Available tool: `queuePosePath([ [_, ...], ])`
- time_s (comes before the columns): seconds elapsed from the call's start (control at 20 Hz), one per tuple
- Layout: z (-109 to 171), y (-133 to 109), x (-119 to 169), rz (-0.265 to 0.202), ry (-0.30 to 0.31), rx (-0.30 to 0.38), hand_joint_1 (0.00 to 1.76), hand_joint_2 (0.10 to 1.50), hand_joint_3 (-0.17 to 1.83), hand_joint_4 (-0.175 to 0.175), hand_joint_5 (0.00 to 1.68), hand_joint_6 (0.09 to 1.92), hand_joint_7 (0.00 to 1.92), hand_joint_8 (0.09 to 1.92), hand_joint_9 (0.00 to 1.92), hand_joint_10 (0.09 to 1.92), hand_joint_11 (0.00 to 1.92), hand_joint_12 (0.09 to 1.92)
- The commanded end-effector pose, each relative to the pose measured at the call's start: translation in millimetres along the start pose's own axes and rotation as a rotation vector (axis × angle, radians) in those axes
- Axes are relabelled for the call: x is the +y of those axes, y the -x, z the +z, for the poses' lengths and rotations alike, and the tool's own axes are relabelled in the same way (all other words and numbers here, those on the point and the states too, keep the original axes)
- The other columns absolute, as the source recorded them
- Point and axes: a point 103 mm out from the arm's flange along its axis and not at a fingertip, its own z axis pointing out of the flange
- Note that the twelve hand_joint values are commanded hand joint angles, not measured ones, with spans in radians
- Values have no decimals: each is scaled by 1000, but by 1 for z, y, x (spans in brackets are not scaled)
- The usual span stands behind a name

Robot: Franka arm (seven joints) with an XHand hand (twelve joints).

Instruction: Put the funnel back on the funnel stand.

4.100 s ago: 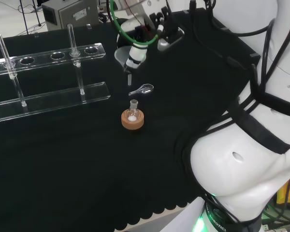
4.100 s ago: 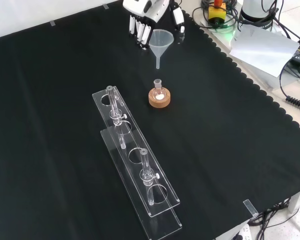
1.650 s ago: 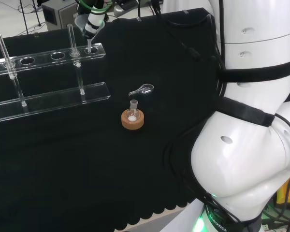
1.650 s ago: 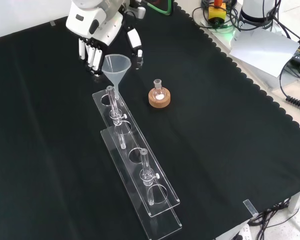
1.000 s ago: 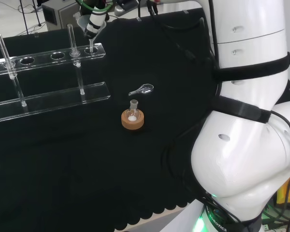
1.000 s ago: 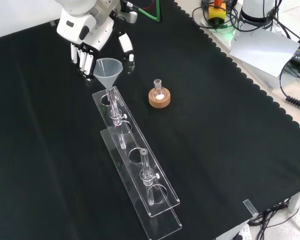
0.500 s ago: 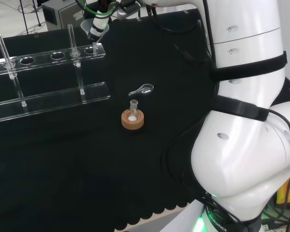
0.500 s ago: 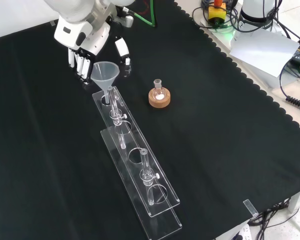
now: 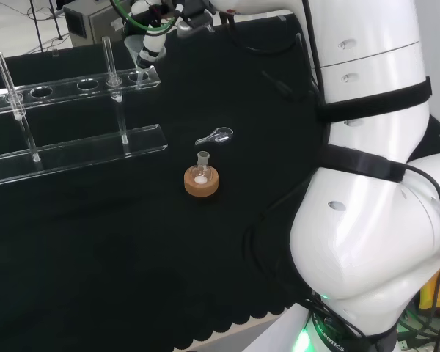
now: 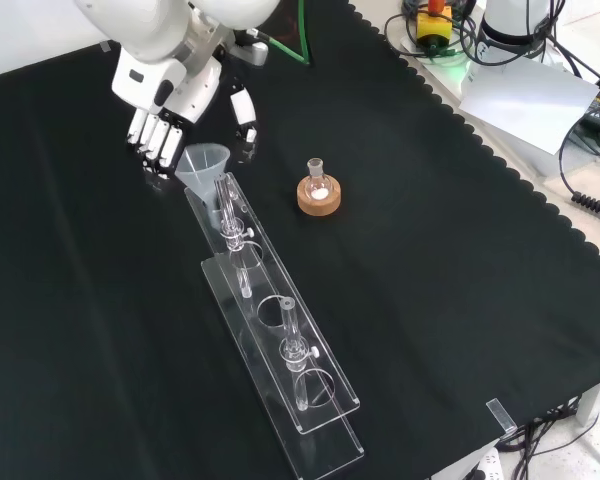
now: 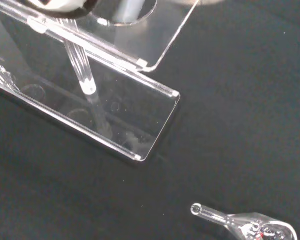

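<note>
funnel (image 10: 204,165) lower than a moment ago, stem in far end hole of funnel stand (image 10: 280,345) | hand (image 10: 166,92) fingers still curled round funnel | flask (image 10: 318,185) right, front view

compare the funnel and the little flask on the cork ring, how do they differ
The funnel is a wide open cone, its stem down in an end hole of the clear stand; the flask is small and narrow-necked, sitting in a cork ring. The funnel looks empty; the flask shows something white inside. The robot hand is by the funnel only. Both are upright.
</note>
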Motion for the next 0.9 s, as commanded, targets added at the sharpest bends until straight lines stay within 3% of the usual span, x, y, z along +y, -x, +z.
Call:
queuePosePath([
  [0.05,2,-8,-5,7,-31,13,706,660,537,-62,147,87,1,225,36,738,15,1436],
  [0.2,1,-11,-16,8,-11,17,691,655,523,-59,103,87,0,87,3,675,1,1409],
  [0.35,-6,-14,-37,13,55,20,682,654,510,-58,89,87,0,87,0,623,0,1385],
  [0.7,-12,-21,-109,71,190,35,672,666,483,-67,140,87,69,87,16,749,0,1421],
  [0.8,-9,-23,-130,93,214,41,672,668,480,-68,163,87,78,151,43,759,0,1443],
  [0.9,-4,-25,-152,119,235,46,673,669,479,-69,184,87,33,346,71,765,0,1466],
])
